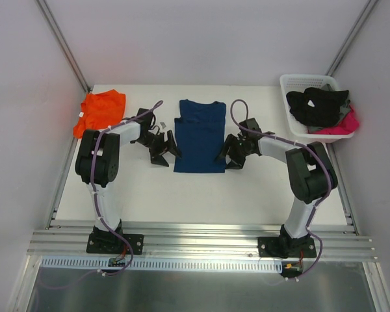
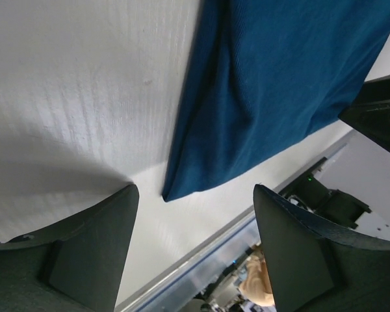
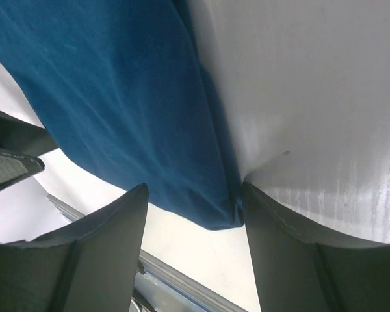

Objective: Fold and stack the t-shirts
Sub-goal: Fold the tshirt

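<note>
A navy blue t-shirt point(image 1: 199, 135) lies flat on the table centre, folded into a long rectangle, no print showing. A bright orange t-shirt point(image 1: 100, 111) lies bunched at the far left. My left gripper point(image 1: 164, 153) is open and empty beside the navy shirt's left edge; the shirt's near-left corner point(image 2: 182, 185) shows just beyond its jaws. My right gripper point(image 1: 230, 157) is open at the shirt's right edge, its jaws straddling the shirt's near-right corner point(image 3: 221, 211).
A white basket point(image 1: 292, 117) with dark and pink clothes point(image 1: 322, 107) stands at the far right corner. The white table point(image 1: 201, 195) is bounded by a metal rail point(image 1: 201, 234) at the near edge and white walls behind.
</note>
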